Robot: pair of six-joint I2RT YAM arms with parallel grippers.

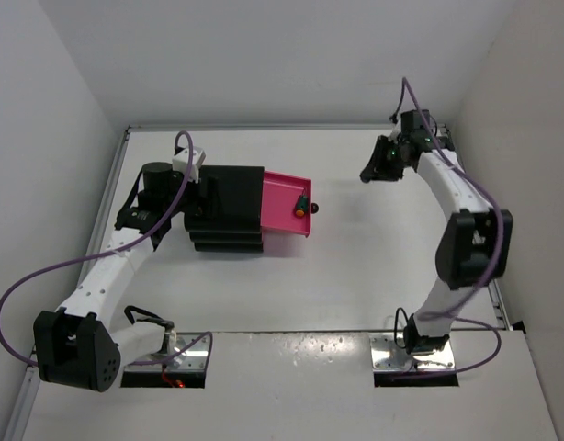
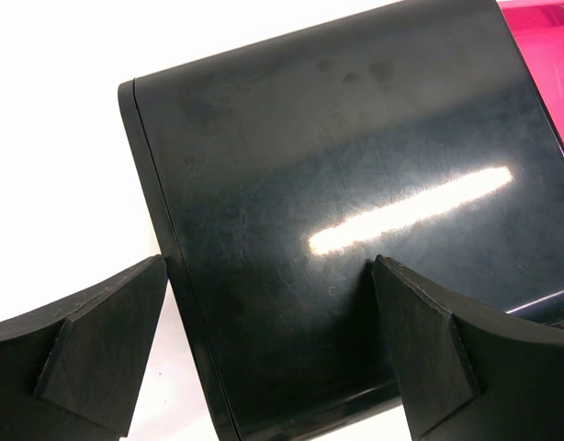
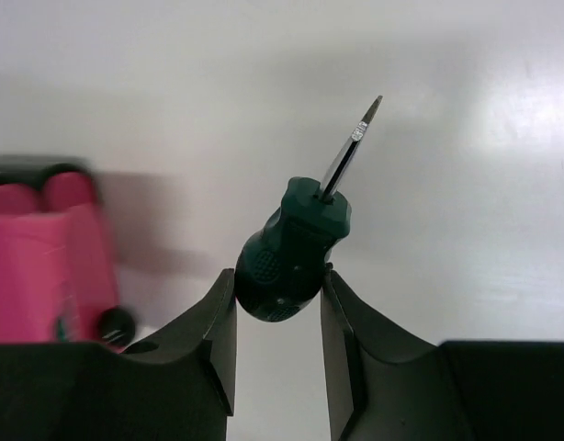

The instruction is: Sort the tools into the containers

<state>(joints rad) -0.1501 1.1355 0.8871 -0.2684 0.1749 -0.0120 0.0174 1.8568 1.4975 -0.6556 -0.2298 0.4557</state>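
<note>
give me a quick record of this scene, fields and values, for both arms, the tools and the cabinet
right gripper: shut on the green-handled screwdriver, blade pointing away from the fingers
left gripper: open, holding nothing, fingers spread across one edge of the black cabinet
pink drawer: one pulled out, toward the right arm's side
drawer contents: small items near the knob end, too small to name
table: white, no loose tools visible on it
</note>
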